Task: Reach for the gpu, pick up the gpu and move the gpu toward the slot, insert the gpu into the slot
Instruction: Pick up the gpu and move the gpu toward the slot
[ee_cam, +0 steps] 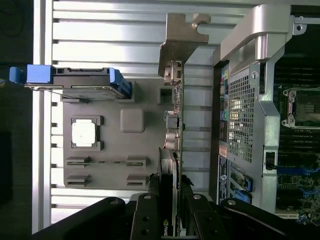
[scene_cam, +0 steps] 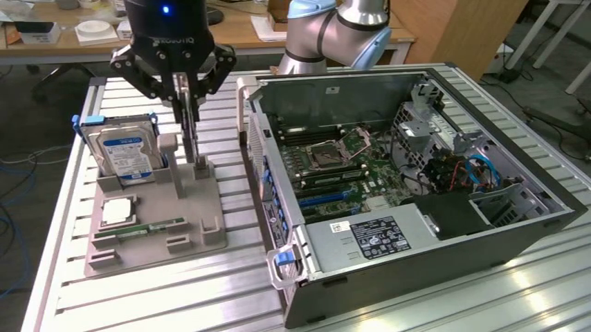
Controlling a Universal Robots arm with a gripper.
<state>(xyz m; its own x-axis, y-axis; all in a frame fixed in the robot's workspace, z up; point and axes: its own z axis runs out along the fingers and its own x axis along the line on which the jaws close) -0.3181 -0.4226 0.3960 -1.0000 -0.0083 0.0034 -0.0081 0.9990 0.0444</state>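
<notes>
- Slatted metal table (scene_cam: pixel 138 297) is your work surface, with a wooden desk (scene_cam: pixel 240 31) behind it.
- You've got the end effector (scene_cam: pixel 183 97) pinched narrow on the gpu (scene_cam: pixel 192 138), one finger on each face, gripping near its upper edge.
- In the wrist view the fingers (ee_cam: pixel 148 212) sit tight against the card, with the silver bracket (ee_cam: pixel 181 37) at the far end.
- That gpu stands upright and edge-on over the grey holder tray (scene_cam: pixel 176 200). Its lower edge is down at the tray's post, and I can't tell whether it's seated or just clear.
- On the same tray: the blue-labelled hard drive (scene_cam: pixel 127 152) stands just beside the card on the exterior view's left, with the processor chip (scene_cam: pixel 118 211) lying flat and the memory stick (scene_cam: pixel 159 226) standing on its long edge nearer the camera.
- Your open computer case (scene_cam: pixel 416 277) lies on the exterior view's right, near the tray.
- Blue slot (scene_cam: pixel 319 198) is on the motherboard inside, well apart from the card, nothing in it.
</notes>
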